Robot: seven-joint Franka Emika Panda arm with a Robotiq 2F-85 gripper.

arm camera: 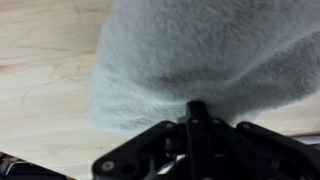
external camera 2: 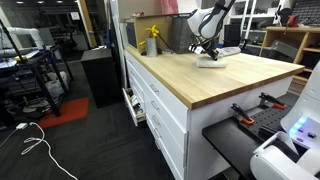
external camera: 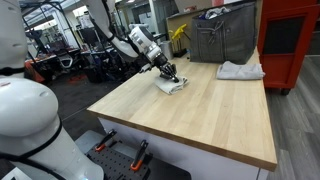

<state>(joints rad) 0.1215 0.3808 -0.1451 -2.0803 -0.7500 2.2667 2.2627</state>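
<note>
A pale grey-white cloth [external camera: 172, 86] lies bunched on the wooden table top [external camera: 200, 115], also visible as a small white cloth [external camera 2: 210, 61] in both exterior views. My gripper [external camera: 170, 73] presses down on it from above, jaws shut with the cloth pinched between them. In the wrist view the fuzzy cloth [arm camera: 200, 50] fills most of the frame, and my gripper [arm camera: 197, 108] meets its lower edge, where the fabric puckers into the closed fingertips. The bare wood shows to the left and below.
A second white cloth [external camera: 240, 70] lies at the table's far corner. A yellow thing in a small metal container stands at the back edge of the table top. A red cabinet [external camera: 290, 40] is to the side. White drawers [external camera 2: 160, 105] front the table.
</note>
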